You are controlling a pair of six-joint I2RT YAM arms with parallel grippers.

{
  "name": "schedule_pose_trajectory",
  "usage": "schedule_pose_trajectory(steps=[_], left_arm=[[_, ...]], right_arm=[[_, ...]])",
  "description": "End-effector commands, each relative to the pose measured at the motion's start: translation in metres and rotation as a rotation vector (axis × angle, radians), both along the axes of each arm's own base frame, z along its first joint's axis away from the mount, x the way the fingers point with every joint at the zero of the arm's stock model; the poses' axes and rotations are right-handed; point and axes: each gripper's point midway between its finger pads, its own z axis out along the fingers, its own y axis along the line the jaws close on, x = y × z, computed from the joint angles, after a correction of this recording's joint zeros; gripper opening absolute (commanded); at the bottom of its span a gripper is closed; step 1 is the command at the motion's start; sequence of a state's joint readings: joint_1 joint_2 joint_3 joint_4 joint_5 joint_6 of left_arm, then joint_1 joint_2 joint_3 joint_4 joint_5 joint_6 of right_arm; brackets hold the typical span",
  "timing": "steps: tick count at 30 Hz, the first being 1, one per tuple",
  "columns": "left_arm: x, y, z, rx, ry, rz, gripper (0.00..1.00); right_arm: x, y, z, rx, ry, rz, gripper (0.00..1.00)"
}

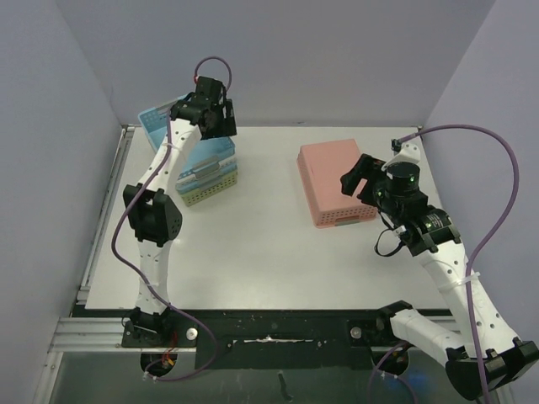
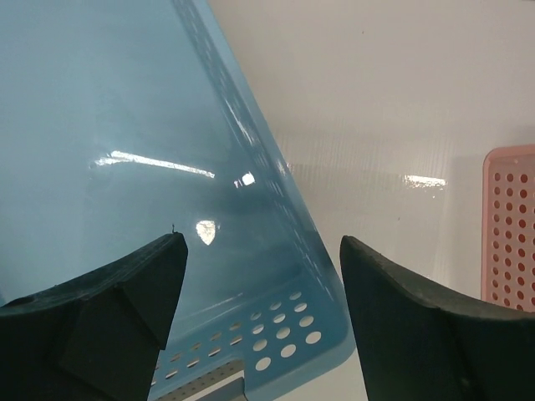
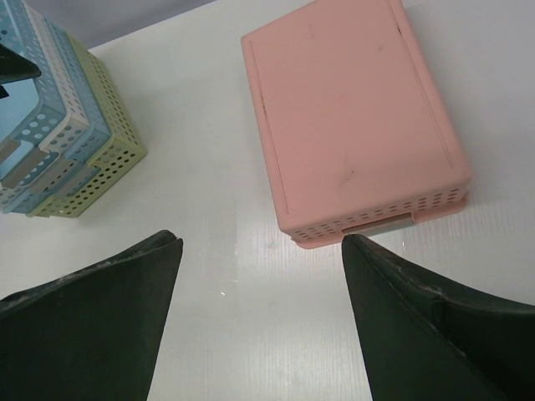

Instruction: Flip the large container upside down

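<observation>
Beside the near right corner of the pink container (image 1: 331, 178), the right gripper (image 1: 360, 180) is held above the table (image 1: 253, 252), jaws spread wide with nothing between them. The pink container is seen base-up with its rim on the table, so the inversion is judged done.

Well left of the pink container, the left gripper (image 2: 263, 251) is held over the blue basket (image 2: 125, 125) that tops a stack of baskets (image 1: 206, 172). Its jaws are likewise wide and empty.

Risks noted:
1. The perforated wall could be caught by a low sweep of the right fingers, and the pink container shoved or tipped back over.
2. The blue rim could be snagged if the left arm is lowered, and the stack toppled.
3. The stack could be mistaken for the target.
</observation>
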State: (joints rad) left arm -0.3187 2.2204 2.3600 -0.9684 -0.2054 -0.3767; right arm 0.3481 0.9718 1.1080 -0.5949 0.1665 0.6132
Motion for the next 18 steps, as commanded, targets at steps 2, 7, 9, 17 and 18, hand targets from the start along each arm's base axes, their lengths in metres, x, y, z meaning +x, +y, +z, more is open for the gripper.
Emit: schedule_pose_trajectory(steps=[2, 7, 9, 17, 18], left_arm=[[0.024, 0.000, 0.030, -0.066, -0.116, 0.034, 0.71], [0.023, -0.006, 0.011, -0.072, -0.069, -0.008, 0.61], [0.022, -0.007, 0.003, -0.067, -0.050, -0.013, 0.56], [0.021, -0.010, -0.001, -0.059, -0.050, -0.044, 0.39], [0.020, -0.011, -0.003, -0.058, -0.048, -0.047, 0.37]], right_arm=[[0.002, -0.002, 0.017, 0.016, -0.042, -0.026, 0.80], [-0.001, -0.006, 0.011, 0.010, -0.022, -0.043, 0.80], [-0.001, -0.006, 0.010, 0.011, -0.017, -0.049, 0.80], [0.005, 0.009, -0.006, -0.041, 0.053, 0.055, 0.79], [0.006, 0.013, -0.015, -0.066, 0.090, 0.078, 0.79]])
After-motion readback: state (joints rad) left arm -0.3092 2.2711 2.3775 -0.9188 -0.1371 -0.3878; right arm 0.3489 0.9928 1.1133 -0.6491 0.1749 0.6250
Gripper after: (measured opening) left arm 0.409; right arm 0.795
